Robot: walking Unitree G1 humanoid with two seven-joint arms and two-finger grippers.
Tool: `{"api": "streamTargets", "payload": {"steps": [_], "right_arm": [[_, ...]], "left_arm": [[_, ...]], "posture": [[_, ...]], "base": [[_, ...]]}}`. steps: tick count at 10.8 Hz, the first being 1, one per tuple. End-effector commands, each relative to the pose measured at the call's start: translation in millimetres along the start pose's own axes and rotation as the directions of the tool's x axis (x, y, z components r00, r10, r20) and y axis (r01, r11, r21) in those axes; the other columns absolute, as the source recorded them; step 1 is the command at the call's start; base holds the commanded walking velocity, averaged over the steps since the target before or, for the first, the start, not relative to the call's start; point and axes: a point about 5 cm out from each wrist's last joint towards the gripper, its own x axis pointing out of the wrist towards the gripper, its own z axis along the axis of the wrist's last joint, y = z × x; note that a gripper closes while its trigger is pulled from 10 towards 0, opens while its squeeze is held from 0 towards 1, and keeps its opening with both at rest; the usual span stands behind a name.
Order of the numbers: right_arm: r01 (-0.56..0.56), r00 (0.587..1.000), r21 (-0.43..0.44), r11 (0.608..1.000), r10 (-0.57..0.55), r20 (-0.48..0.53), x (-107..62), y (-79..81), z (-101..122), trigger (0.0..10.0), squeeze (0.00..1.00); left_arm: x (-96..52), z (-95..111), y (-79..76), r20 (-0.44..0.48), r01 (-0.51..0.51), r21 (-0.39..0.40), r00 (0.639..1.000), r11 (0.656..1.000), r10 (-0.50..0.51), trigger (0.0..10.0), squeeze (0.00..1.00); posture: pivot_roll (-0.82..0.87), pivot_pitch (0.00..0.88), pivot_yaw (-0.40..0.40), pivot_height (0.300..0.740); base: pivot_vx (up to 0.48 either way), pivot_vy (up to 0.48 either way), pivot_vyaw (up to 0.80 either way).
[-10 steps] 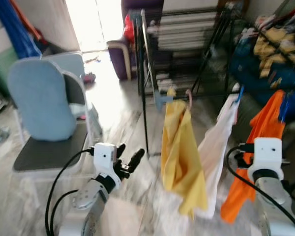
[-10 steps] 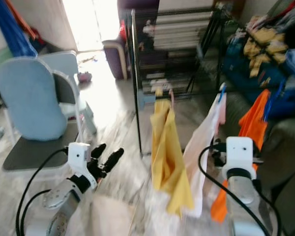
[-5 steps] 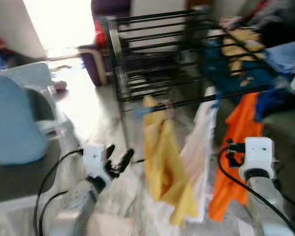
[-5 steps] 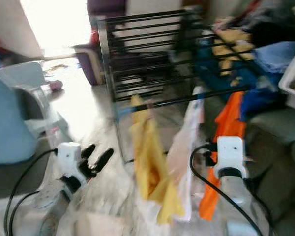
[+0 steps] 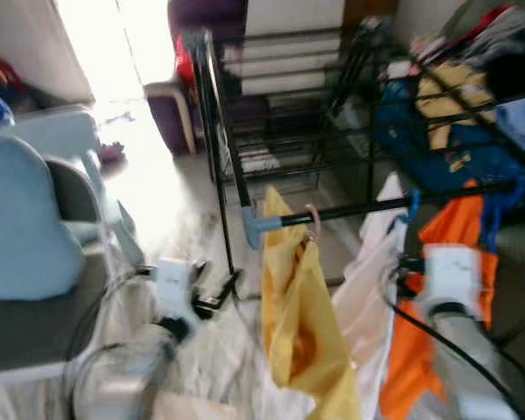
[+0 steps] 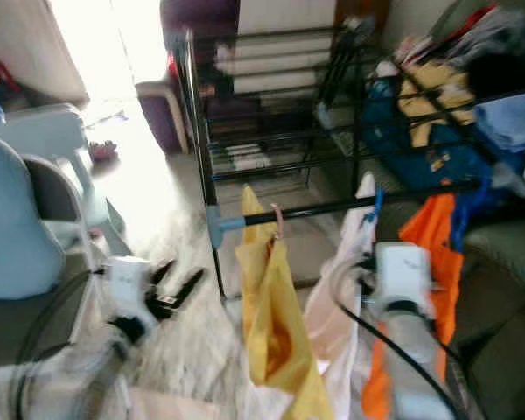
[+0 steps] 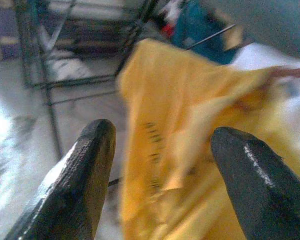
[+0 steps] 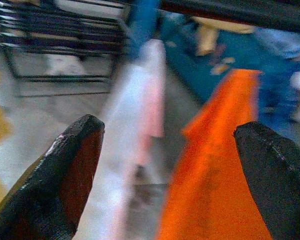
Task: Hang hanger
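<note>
Fingers of left gripper [image 7: 162, 190] and right gripper [image 8: 162, 185] are spread, empty; yellow garment [image 5: 302, 337] could be snagged off rack rail [image 5: 367, 210].

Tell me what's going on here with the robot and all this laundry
The robot stands at a black drying rack whose front rail carries a yellow garment on a pink hanger, then a white garment and an orange one. Both grippers are open and hold nothing. The left gripper points at the yellow garment; the right gripper faces the white and orange ones. A blue chair stands to the left.
</note>
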Motion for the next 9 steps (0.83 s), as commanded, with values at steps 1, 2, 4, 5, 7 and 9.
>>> {"api": "streamTargets", "payload": {"steps": [1,2,4,5,7,9], "right_arm": [[0.012,0.999,-0.001,1.0,-0.012,-0.03,-1.4,-7.5,-6,10.0,0.0],[-0.021,0.999,0.009,1.0,0.022,-0.048,-2.0,-2.6,-9,10.0,0.0],[-0.075,0.993,0.02,0.997,0.076,-0.094,-4.2,5.6,-16,10.0,0.0],[-0.118,0.983,0.056,0.991,0.124,-0.132,-5.2,10.9,-23,10.0,0.0],[-0.18,0.971,0.052,0.982,0.186,-0.15,-5.6,18.3,-25,10.0,0.0],[-0.198,0.967,0.07,0.978,0.206,-0.148,-1.9,20.6,-25,10.0,0.0]], "left_arm": [[3.8,2,-6.7,0.01,0.018,-0.002,1.0,1.0,-0.018,10.0,0.0],[3.6,2,-5.8,0.008,0.009,-0.002,1.0,1.0,-0.009,10.0,0.0],[3.8,2,-6.0,0.004,0.007,-0.001,1.0,1.0,-0.007,10.0,0.0],[4.3,1,-6.2,-0.001,0.007,0.002,1.0,1.0,-0.007,10.0,0.0],[4.5,2,-5.8,-0.004,0.003,0.003,1.0,1.0,-0.003,10.0,0.0],[5.5,3,-5.2,-0.005,0.001,0.013,1.0,1.0,-0.001,10.0,0.0]], "posture": [[-0.15,0.0,0.042,0.74],[-0.16,0.0,0.042,0.74],[-0.16,0.0,0.043,0.74],[-0.16,0.0,0.043,0.74],[-0.15,0.0,0.04,0.74],[-0.15,0.0,0.04,0.74]], "base": [[0.0,0.0,0.0],[0.0,0.0,0.0],[0.0,0.0,0.0],[0.0,0.0,0.0],[0.0,0.0,0.0],[0.0,0.0,0.0]]}}
